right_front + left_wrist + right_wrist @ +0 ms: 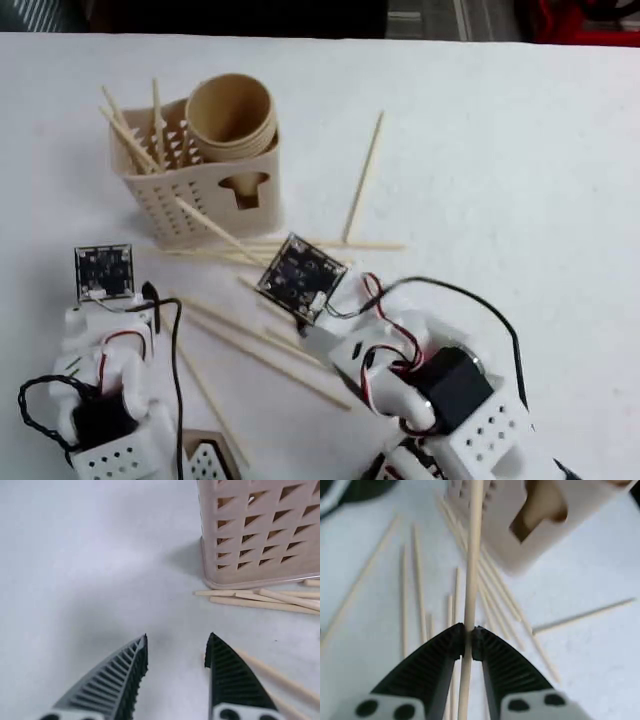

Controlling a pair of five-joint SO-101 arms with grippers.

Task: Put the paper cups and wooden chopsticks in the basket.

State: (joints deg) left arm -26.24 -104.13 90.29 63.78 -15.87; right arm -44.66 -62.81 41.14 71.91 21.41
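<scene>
White counter (pixel 520 150) inspected from the high view; the perforated beige basket (pixel 190 195) stands upright at about 10 o'clock on it; a nested stack of paper cups (pixel 232 115) sits inside the basket on its 3 o'clock side, mouth tipped toward the camera; several stowed chopsticks (pixel 128 135) stand slanted in the basket's 9 o'clock side, tips above the rim. Other sticks lie on the counter: a single chopstick (pixel 363 178) lies apart at 3 o'clock of the basket, pointing roughly to 1 o'clock; a flat bundle (pixel 370 244) lies along the basket's foot at 5 to 6 o'clock, some touching its base; further loose chopsticks (pixel 270 362) lie slantwise between the two arms. Left arm is placed at 7 o'clock of the counter; left end effector (pixel 176 645) has its jaws spread wide with nothing between them, above bare counter near the basket's corner. Right arm is placed at 5 o'clock; right end effector (pixel 468 636) is closed tight on one held chopstick (pixel 473 555), gripped part-way along its length; the stick runs straight on from the jaws toward the basket, its far end crossing in front of the basket wall; contact with that wall cannot be told.
</scene>
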